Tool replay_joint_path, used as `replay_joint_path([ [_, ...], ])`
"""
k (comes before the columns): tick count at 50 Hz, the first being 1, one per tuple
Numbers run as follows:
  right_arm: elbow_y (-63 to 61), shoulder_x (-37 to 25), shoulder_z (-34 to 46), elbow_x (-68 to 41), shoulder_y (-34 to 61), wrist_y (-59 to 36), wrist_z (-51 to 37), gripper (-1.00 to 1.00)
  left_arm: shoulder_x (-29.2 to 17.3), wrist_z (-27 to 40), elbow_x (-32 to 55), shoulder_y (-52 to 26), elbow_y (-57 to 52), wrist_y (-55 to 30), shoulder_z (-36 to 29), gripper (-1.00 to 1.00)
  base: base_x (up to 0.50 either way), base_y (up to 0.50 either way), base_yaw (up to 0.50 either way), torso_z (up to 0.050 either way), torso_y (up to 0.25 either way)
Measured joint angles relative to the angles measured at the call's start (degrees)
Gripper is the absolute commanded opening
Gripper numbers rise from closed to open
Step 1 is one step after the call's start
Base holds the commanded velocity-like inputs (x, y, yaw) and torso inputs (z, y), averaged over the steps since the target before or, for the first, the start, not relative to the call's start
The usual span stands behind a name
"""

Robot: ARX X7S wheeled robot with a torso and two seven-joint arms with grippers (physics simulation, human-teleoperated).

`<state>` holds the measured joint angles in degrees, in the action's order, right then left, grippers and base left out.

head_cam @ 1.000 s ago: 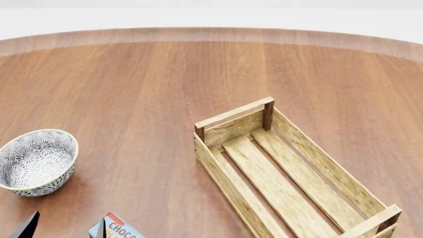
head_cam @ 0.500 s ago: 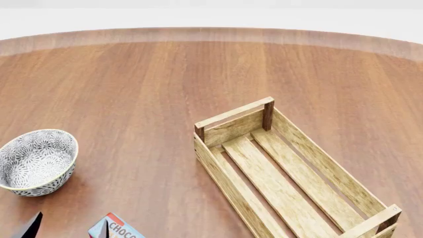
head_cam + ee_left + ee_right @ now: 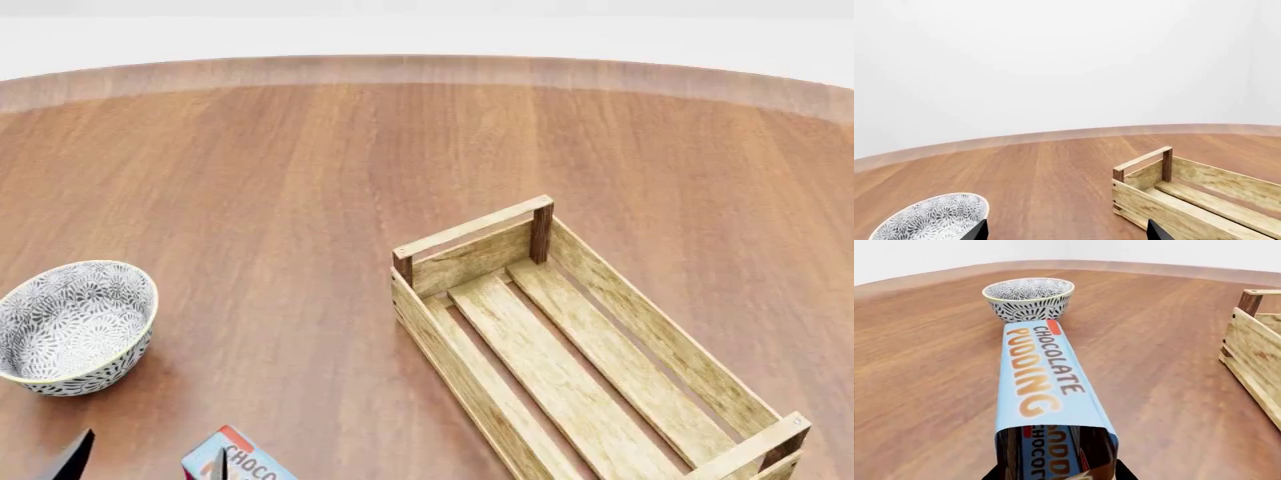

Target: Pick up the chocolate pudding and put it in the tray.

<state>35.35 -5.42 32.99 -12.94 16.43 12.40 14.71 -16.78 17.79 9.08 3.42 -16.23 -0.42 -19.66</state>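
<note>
The chocolate pudding is a light-blue carton with orange lettering and a red corner, lying lengthwise and pointing toward the bowl. My right gripper is shut on its near end, with a dark finger against each side. In the head view only the carton's far end shows at the bottom edge, and the right gripper is out of view. My left gripper is open and empty, just left of the carton; its wide-apart fingertips also show in the left wrist view. The tray is an empty light-wood crate to the right.
A round white patterned bowl stands on the wooden table at the left, just beyond the carton's far end. It also shows in the left wrist view. The tray shows in both wrist views.
In the head view the carton's far end has shifted slightly to the right and shows more of its red corner. The left fingertips have sunk a little toward the bottom edge.
</note>
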Motion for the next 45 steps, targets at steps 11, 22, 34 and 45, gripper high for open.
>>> replay_joint_path([
  [11, -0.7, -0.5, 0.4, -1.3, -0.4, -0.1, -0.3, -1.0, -0.2, 0.1, -0.1, 0.2, -0.3, 0.1, -0.5, 1.0, 0.0, 0.0, 0.0, 0.0, 0.0],
  [22, -7.4, -2.6, -2.5, -4.1, -2.4, -2.2, -4.9, -1.0, -0.4, 0.3, -0.2, 0.2, -0.5, 0.1, -0.9, 1.0, 0.0, 0.0, 0.0, 0.0, 0.001],
  [34, -16.4, -5.7, -6.1, -6.3, -4.1, -6.0, -10.9, -1.0, -0.6, 0.6, -0.1, 0.2, -0.4, 0.3, -1.1, 1.0, 0.0, 0.0, 0.0, 0.0, 0.0],
  [45, -24.3, -8.3, -7.8, -7.5, -4.3, -10.3, -14.6, -1.0, -0.7, 0.8, 0.0, 0.0, -0.4, 0.3, -1.2, 1.0, 0.0, 0.0, 0.0, 0.0, 0.0],
])
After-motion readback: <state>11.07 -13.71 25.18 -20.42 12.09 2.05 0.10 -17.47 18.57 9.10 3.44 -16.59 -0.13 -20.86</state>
